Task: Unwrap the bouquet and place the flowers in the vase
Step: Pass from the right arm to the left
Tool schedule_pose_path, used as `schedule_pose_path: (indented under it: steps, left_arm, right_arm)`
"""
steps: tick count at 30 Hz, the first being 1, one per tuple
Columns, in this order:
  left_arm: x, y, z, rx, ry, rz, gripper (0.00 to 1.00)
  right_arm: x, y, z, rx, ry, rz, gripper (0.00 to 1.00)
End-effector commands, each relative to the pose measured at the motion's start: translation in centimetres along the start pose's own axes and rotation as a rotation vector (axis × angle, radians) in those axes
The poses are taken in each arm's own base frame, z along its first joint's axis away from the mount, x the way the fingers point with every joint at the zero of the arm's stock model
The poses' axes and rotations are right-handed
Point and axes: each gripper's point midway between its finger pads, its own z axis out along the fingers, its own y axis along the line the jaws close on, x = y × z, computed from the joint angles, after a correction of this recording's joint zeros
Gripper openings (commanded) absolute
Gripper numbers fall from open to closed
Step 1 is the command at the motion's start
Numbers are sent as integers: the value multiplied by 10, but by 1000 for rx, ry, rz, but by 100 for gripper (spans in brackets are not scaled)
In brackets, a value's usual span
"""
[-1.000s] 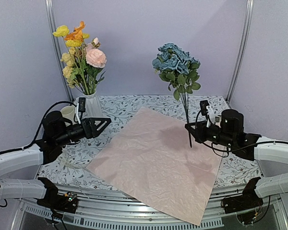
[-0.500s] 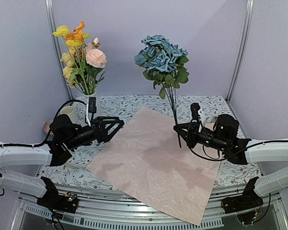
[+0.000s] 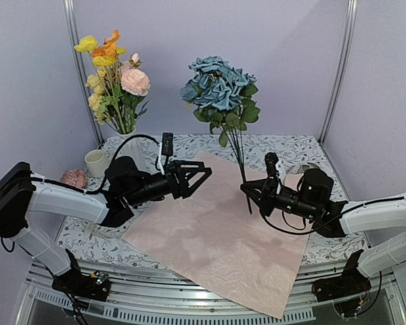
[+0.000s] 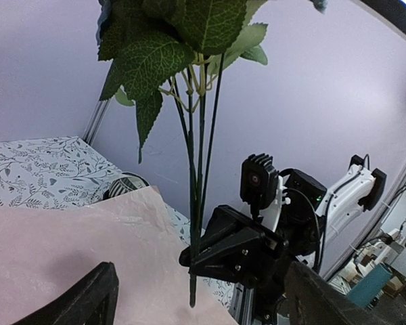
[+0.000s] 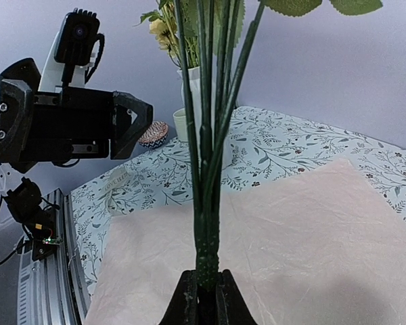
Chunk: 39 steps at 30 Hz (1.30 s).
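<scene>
Both arms have drawn toward the middle since a second ago. The left pincer (image 3: 201, 183) has swung out from beside the vase and over the sheet. The right pincer (image 3: 247, 191) has carried the dusty blue-teal bunch of artificial hydrangea-like blooms (image 3: 216, 88) leftward to meet it.

Right pincer is clamped tight on the long green stems (image 3: 239, 152) near their cut ends. Bunch is upright, leaning slightly, held in the air above the large crinkled pale pink paper sheet (image 3: 223, 237). That sheet lies flat on the leaf-patterned tabletop (image 3: 294, 145). Left pincer is spread wide and empty, jaws facing the stems, not touching them.

Tall slim white ribbed ceramic vase (image 3: 132, 143) stands at back left, already holding yellow, orange, pink and cream blooms (image 3: 115, 74).

Handling, my reading: blue-teal bunch looks light but top-heavy. Heads are full and leafy; stems are thin, stiff and wiry, joined low down. It would likely sway if held only at the tip. Best hold for the left seems midway up the bare stems, below the leaves, leaving the ends free for the narrow neck. Petals look soft, so avoid squeezing them.
</scene>
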Motion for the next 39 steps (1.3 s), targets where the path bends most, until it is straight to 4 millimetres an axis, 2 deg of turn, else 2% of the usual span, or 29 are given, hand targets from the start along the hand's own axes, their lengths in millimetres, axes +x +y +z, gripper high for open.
schedule_pose_path:
  steps: [1,7,13,18,29,39]
  left_arm:
    - [-4,-11,14,47,-50,8,86]
    - [2,-5,24,28,-44,9,84]
    - [9,-2,27,12,-32,1,83]
    - [15,2,29,1,-22,-8,74]
    - [27,8,39,-6,7,-36,72]
    - [26,7,46,15,4,-40,61]
  right_arm:
    - [-8,12,-1,-52,-51,-24,3]
    - [-6,9,0,-28,-53,-4,3]
    - [-1,14,6,-47,-35,-8,3]
    - [5,14,10,-46,-18,-9,3]
    - [11,23,18,-70,8,-28,3]
    - [17,29,23,-88,33,-43,3]
